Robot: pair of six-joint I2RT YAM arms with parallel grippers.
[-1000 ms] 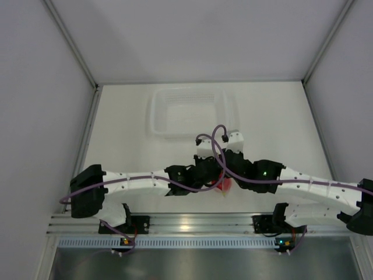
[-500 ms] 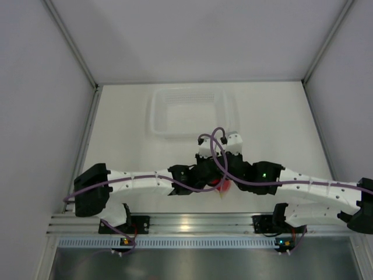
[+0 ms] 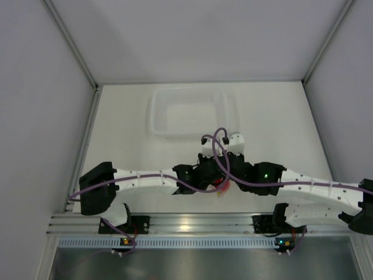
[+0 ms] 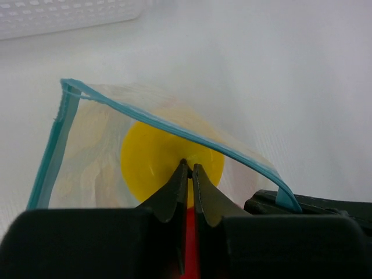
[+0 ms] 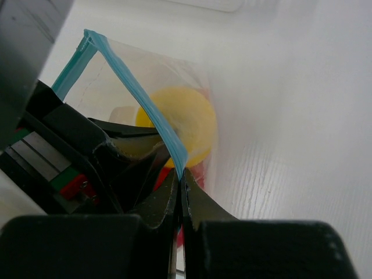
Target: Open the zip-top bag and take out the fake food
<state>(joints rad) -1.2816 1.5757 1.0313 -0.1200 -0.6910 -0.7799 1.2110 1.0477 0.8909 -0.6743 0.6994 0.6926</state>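
Note:
The zip-top bag (image 4: pixel 87 157) hangs from my right gripper, its blue-teal zip strip (image 4: pixel 163 125) pulled apart into an open mouth. My left gripper (image 4: pixel 187 167) is closing inside the bag's mouth. My right gripper (image 5: pixel 181 174) is shut on one zip strip (image 5: pixel 136 93). The yellow round fruit (image 4: pixel 154 160) sits inside the bag and shows in the right wrist view (image 5: pixel 189 122) too. Red fake food (image 3: pixel 222 186) shows below it, mostly hidden by the jaws. The chili piece cannot be told apart. Both grippers (image 3: pixel 215 175) meet at the table's near middle.
A rigid clear rectangular tray (image 3: pixel 187 111) stands behind the grippers at the middle of the white table; its rim shows in the left wrist view (image 4: pixel 70 14). White walls close in the table on three sides. The metal rail (image 3: pixel 192 224) with the arm bases runs along the near edge.
Both grippers with the bag have shifted slightly toward the near edge and to the right. The left arm's shoulder has swung rightward. The right grip holds.

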